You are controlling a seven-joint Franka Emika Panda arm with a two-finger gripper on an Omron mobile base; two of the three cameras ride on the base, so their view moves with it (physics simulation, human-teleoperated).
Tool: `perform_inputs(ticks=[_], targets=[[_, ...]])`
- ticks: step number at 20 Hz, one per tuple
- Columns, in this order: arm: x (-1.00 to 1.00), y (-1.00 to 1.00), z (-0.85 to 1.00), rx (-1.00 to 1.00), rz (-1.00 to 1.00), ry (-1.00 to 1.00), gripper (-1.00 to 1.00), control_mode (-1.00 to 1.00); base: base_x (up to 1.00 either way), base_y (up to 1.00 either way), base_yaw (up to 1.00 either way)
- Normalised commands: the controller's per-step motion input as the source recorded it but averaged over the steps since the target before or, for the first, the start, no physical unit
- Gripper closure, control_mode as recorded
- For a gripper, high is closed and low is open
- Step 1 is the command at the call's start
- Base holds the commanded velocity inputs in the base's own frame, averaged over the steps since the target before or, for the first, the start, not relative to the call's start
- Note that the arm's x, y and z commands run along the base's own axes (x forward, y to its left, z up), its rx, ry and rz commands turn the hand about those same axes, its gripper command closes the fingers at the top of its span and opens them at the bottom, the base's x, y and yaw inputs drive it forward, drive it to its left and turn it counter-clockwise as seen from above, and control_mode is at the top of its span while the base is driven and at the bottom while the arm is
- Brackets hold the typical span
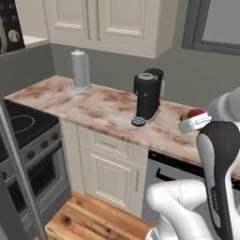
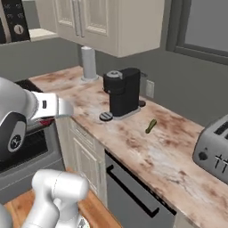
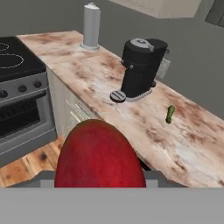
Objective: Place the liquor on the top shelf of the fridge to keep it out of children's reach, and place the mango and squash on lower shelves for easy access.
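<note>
Gripper [image 1: 193, 123] — jaws part-open, closed on the mango [image 3: 99, 158], held in the air off the counter's [image 3: 144, 122] front edge. Squash [image 3: 170, 114] — lying on the counter, well apart, right of the black coffee machine [image 3: 139, 68]. Grey cylinder [image 3: 91, 25] — upright, far end. Stove [image 3: 19, 87] — left, below. Toaster [image 2: 213, 144] — counter's right end.

kitchen — stove [image 3: 17, 65] | marbled counter [image 3: 144, 118] | coffee machine [image 3: 140, 68] | toaster [image 2: 213, 149]
</note>
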Motion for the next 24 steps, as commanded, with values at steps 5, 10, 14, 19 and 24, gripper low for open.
perform_inputs(ticks=[5, 10, 14, 19, 24], targets=[[0.0, 0.0, 0.0, 0.0, 0.0, 0.0, 1.0, 1.0, -0.14, 0.06, 0.62], [0.0, 0.0, 0.0, 0.0, 0.0, 0.0, 1.0, 1.0, -0.23, -0.05, 0.66], [0.0, 0.0, 0.0, 0.0, 0.0, 0.0, 1.0, 1.0, -0.57, -0.24, 0.6], [0.0, 0.0, 0.0, 0.0, 0.0, 0.0, 1.0, 1.0, -0.66, -0.1, 0.57], [0.0, 0.0, 0.0, 0.0, 0.0, 0.0, 1.0, 1.0, -0.5, 0.02, 0.51]])
